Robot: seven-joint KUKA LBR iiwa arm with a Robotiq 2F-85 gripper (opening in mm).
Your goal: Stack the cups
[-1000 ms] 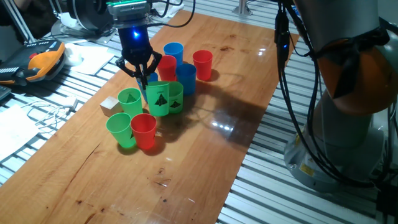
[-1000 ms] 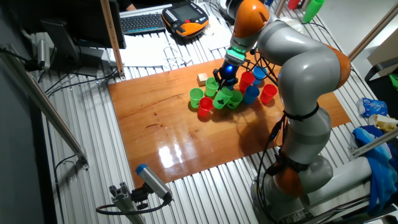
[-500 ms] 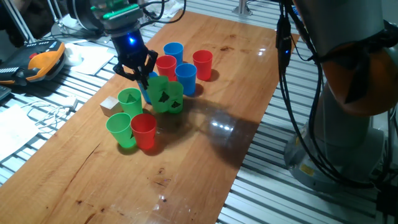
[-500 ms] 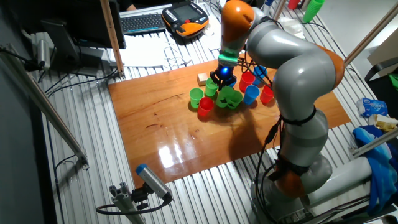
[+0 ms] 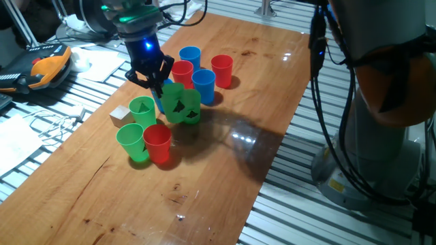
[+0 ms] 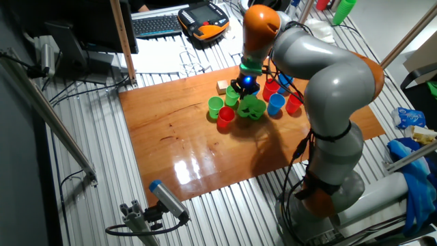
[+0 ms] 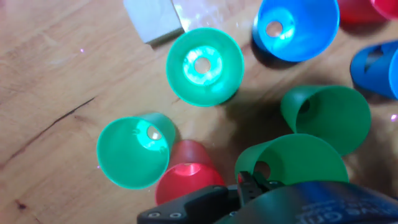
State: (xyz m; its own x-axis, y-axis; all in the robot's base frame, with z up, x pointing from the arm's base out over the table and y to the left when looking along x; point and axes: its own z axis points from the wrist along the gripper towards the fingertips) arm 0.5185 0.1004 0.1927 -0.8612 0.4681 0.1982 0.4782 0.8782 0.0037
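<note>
Jaws clamped on marked green cup [image 5: 178, 103], tilted, beside blue cup [image 5: 204, 86]. Approx. nine other cups standing singly nearby; stacking barely begun, est.

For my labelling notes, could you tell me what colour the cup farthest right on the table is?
Red: the cup, clearest in one fixed view.

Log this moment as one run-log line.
phase: grasping cup | tool: at rim of green marked cup, state unclear | cup: tilted, in the air next to second green marked cup | stack: not yet started
</note>
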